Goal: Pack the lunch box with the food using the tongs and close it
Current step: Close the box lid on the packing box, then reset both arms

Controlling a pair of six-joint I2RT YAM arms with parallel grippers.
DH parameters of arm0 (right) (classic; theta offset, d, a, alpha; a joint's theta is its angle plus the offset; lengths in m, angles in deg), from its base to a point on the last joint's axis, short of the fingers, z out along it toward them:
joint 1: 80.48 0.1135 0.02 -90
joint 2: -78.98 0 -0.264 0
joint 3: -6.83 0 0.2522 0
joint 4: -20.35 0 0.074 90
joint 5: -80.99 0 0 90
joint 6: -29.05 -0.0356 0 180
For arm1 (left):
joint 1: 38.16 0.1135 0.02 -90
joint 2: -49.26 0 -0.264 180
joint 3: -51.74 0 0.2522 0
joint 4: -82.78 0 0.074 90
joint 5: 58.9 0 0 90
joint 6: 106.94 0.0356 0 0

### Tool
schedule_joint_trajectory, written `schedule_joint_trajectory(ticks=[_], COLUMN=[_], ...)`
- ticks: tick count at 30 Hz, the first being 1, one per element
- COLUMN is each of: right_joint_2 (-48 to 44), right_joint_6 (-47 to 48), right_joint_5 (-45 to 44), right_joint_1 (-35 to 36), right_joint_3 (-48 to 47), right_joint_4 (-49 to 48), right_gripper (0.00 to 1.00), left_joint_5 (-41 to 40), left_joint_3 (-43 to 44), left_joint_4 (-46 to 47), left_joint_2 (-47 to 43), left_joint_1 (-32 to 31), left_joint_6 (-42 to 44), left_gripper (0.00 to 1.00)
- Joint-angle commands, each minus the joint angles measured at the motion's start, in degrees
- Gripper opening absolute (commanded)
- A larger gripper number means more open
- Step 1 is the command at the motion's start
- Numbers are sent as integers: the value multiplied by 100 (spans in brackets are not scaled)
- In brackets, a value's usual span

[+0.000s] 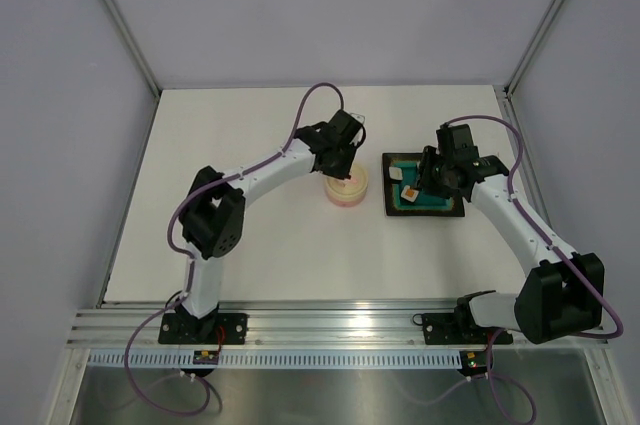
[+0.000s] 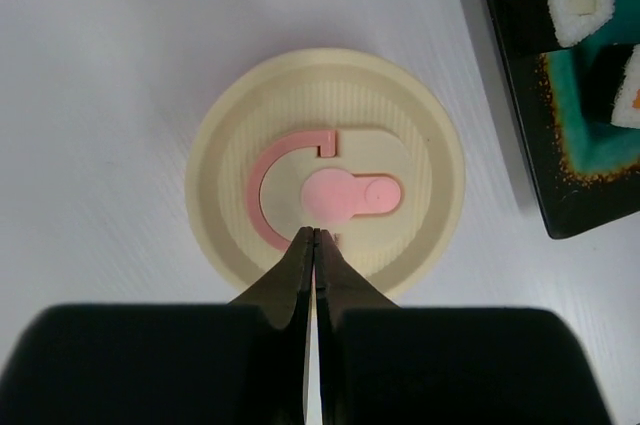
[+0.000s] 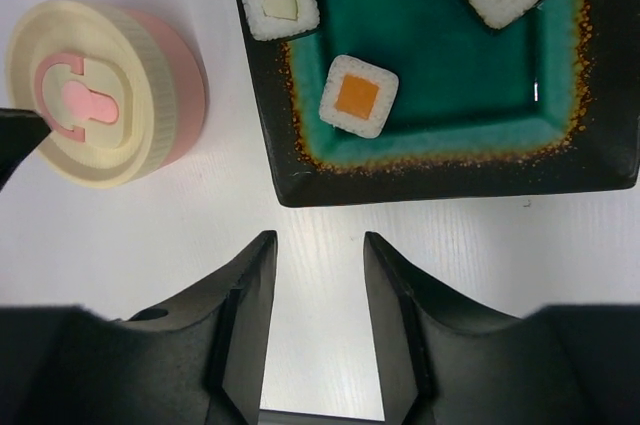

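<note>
Left wrist: lid (image 2: 330,95) is apparently being pressed onto box (image 3: 188,95) by clenched left claw (image 2: 316,235); right wrist: released right claw (image 3: 320,245) is being held clear

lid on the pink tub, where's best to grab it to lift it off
Probably the pink tab at its centre, pinched from straight above: the lid lies flat, seated on the tub, and the tab seems a raised part.

The lid (image 3: 95,95) hides the lunch box (image 3: 188,95) interior.
</note>
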Motion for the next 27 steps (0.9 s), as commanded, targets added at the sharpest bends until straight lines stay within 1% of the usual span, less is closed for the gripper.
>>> schedule_joint_trajectory(ticks=[1,2,4,6,7,8,9,10,11,12,14,15,16,17,18,23,27], right_joint_2=[-214,-249,-276,-285,-285,-311,-328,-355,-433,-469,-565,-609,-653,-758,-803,-988,-988], right_joint_6=[-17,-8,-61,-131,-148,-175,-227,-236,-254,-219,-210,-201,-184,-201,-210,-280,-324], right_joint_5=[-255,-308,-597,-930,-1054,-1195,-1466,-1599,-1705,-1854,-2004,-2109,-2136,-2197,-2224,-2382,-2549], right_joint_1=[33,33,33,33,33,33,33,33,33,33,24,33,33,33,33,33,33], right_joint_3=[-206,-258,-329,-548,-662,-820,-856,-891,-927,-936,-953,-936,-918,-831,-787,-610,-602], right_joint_4=[-7,2,80,273,387,467,572,590,608,625,652,652,635,574,538,528,634], right_gripper=[49,52,74,95,98,100,100,100,99,99,99,99,99,99,99,99,100], left_joint_5=[-276,-363,-434,-619,-663,-759,-803,-847,-969,-1032,-1216,-1286,-1426,-1480,-1515,-1489,-1533], left_joint_3=[265,301,275,196,30,-93,-242,-392,-698,-831,-1217,-1324,-1421,-1587,-1675,-2194,-2221], left_joint_4=[-64,-134,-187,-319,-354,-390,-381,-372,-364,-372,-390,-399,-416,-468,-478,-232,-170], left_joint_2=[-880,-1108,-1346,-1706,-1856,-1996,-2328,-2480,-2647,-2944,-3192,-3393,-3482,-3570,-3658,-4203,-4353], left_joint_1=[-37,-28,-37,-37,-37,-28,-28,-28,-19,-19,-19,-19,-2,-2,24,68,104], left_joint_6=[138,155,199,182,173,164,147,138,129,103,85,59,33,-29,-38,-108,-161], left_gripper=[0,0,0,3,9,14,21,29,42,51,69,75,83,93,98,99,99])
